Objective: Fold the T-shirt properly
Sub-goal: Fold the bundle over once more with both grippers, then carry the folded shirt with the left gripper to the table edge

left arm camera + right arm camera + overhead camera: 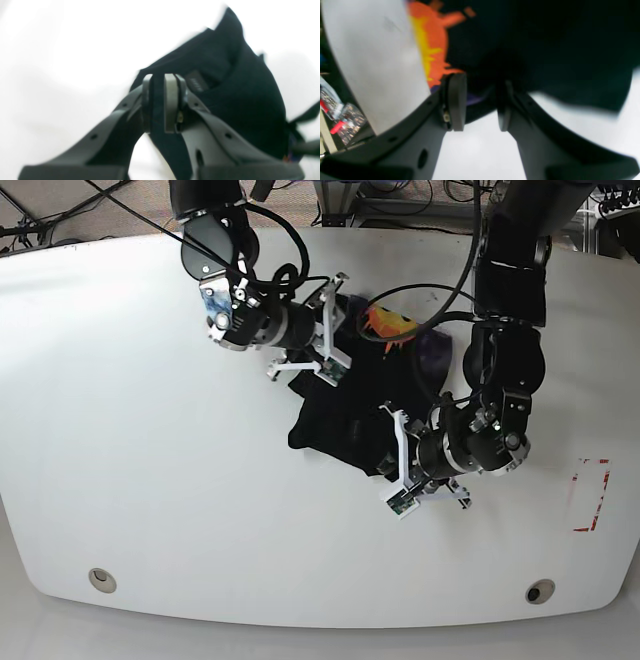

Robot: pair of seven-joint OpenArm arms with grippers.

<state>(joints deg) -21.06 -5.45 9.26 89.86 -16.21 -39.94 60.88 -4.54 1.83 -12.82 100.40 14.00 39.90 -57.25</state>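
The shirt [345, 415] is lying bunched in a dark heap near the middle of the white bench [130, 480], between the two arms. Part of its orange and yellow print is showing at the far edge of the heap, with a purple patch beside it.

The left claw [157, 102] is above the black cloth with nothing between its pads, jaws nearly together, and the cloth is lying on the bench below it as a blurred dark mass. In the base view this claw is sitting at the near right edge of the heap.

The right claw [480, 110] is standing with its jaws partly apart at the shirt's edge, where black cloth and a strip of purple print are lying between them; whether it is gripping the cloth, I cannot tell. In the base view it is sitting at the heap's far left edge.
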